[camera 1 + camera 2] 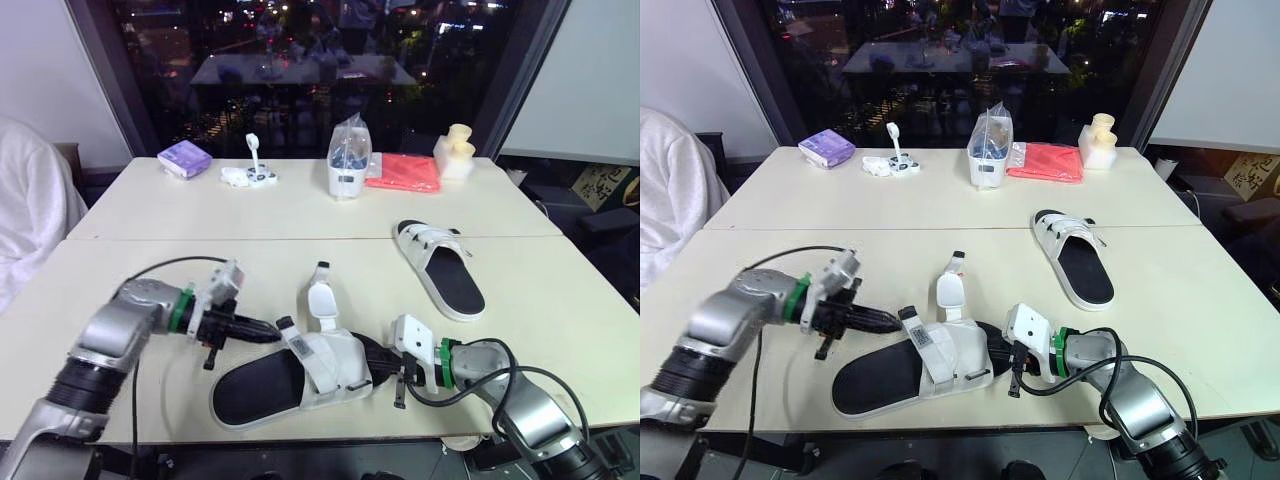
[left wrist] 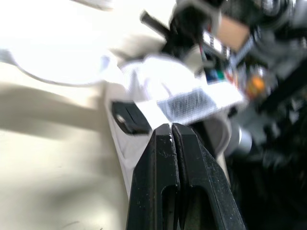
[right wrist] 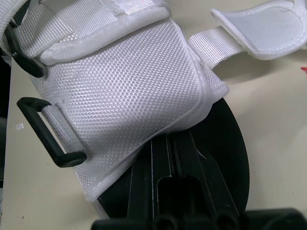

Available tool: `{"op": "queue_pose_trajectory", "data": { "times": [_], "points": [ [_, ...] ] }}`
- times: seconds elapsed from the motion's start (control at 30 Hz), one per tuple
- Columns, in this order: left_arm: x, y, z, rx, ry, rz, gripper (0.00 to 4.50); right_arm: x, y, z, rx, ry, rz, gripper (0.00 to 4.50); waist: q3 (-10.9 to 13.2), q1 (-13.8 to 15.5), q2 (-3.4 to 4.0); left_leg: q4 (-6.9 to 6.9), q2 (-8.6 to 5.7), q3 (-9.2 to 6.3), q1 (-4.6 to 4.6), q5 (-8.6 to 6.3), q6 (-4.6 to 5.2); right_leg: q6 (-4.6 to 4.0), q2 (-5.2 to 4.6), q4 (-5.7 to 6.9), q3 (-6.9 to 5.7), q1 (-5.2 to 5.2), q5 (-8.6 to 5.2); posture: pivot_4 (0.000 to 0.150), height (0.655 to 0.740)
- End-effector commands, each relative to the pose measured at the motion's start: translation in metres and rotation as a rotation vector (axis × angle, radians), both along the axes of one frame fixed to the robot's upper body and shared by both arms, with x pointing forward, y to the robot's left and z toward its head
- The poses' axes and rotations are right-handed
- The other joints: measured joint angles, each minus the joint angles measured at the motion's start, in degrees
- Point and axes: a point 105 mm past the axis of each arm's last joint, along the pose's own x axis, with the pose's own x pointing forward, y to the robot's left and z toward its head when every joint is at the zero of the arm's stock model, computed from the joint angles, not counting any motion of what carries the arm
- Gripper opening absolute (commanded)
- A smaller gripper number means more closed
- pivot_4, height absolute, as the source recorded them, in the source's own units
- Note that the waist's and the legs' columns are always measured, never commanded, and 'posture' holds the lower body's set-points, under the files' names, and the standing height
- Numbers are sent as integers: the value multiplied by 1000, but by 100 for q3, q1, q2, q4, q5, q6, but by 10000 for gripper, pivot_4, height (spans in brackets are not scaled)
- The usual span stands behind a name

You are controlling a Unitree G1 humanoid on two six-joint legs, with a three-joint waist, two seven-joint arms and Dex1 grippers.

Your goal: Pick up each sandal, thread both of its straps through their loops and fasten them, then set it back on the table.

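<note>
The near sandal point(image 1: 258, 388) lies lengthwise along the table point(image 1: 550, 330) front between both arms — the left gripper point(image 1: 262, 331), fingers pressed together, touches its loose strap point(image 1: 297, 345) end from the left, while the right gripper point(image 1: 378, 357), likewise closed, sits tucked under the white upper point(image 1: 340, 365) from the right.

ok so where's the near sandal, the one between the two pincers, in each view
left eye view: near sandal, bottom centre
right eye view: bottom centre
left wrist view: strap just beyond left pincer
right wrist view: white upper over right pincer
shared landmark: that white upper
</note>
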Motion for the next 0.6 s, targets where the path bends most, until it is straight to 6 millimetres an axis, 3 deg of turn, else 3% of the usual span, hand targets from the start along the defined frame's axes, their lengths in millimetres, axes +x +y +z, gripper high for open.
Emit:
{"op": "queue_pose_trajectory", "data": {
  "times": [0.03, 0.23, 0.43, 0.6],
  "points": [
    [-3, 8, 8, -23, 27, 53, 8615, -4, 2, 0, -11, -13, 30, 0, 0, -1, 0, 0, 0, 0, 0, 0, 0, 0, 1, 1, 0, 0, 0, 1500, 7400],
    [12, -5, 3, -57, 16, 180, 37969, -2, 2, 0, -23, -25, 32, 0, 0, 15, 0, 2, -1, -2, 2, 2, -3, 0, 3, 1, 0, 6, 0, 1500, 7400],
    [9, -30, 1, -149, 130, 235, 37969, 1, 0, -2, -42, -39, 27, 0, 0, 4, -1, 2, -1, -1, 2, 4, -5, 2, 4, 5, 1, 6, 1, 1500, 7400],
    [3, -37, -8, -147, 180, 263, 37969, 1, 0, -2, -46, -44, 25, 0, 0, 2, -1, 2, -1, -1, 7, 4, -7, 2, 5, 9, 2, 7, 1, 1500, 7400]
  ]
}}
